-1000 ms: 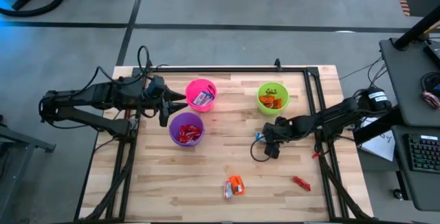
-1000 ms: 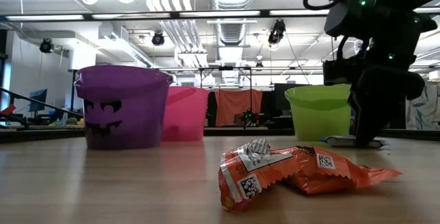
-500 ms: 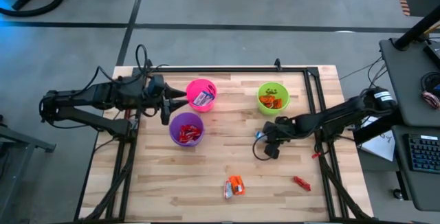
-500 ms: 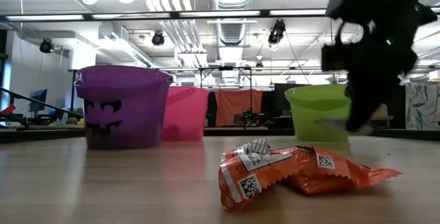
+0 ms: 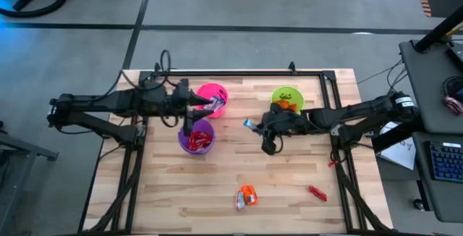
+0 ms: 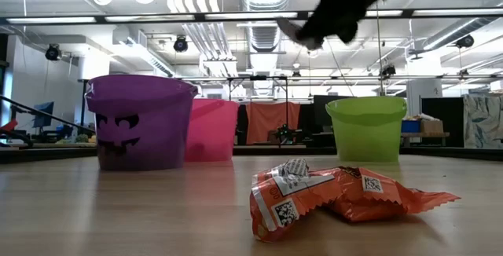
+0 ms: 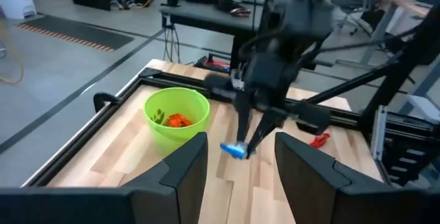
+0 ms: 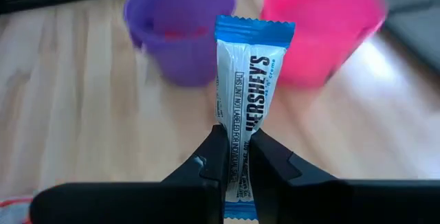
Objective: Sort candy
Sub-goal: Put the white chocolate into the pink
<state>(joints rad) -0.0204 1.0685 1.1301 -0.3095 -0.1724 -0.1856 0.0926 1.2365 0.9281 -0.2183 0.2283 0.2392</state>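
Overhead, the wooden tabletop (image 5: 231,171) carried three plastic cups. The purple cup (image 5: 196,135) stood nearest the left arm and held red-wrapped candy. The pink cup (image 5: 212,100) sat just behind it with blue-and-white bars inside. The green cup (image 5: 287,101) stood well apart toward the right side and held orange-wrapped pieces.

The left gripper (image 5: 189,113) hung over the gap between the pink and purple cups, its jaws partly open with nothing between them. The right gripper (image 5: 255,125) reached in above the tabletop between the purple and green cups. Its jaws were closed on a blue-and-white bar (image 8: 247,93), pinching it near its lower end, so that most of the wrapper stood out beyond the fingertips (image 8: 214,157).

On the tabletop's near part lay an orange candy (image 5: 247,195) with a paler wrapper touching it, and a red candy (image 5: 316,192) lay farther right.
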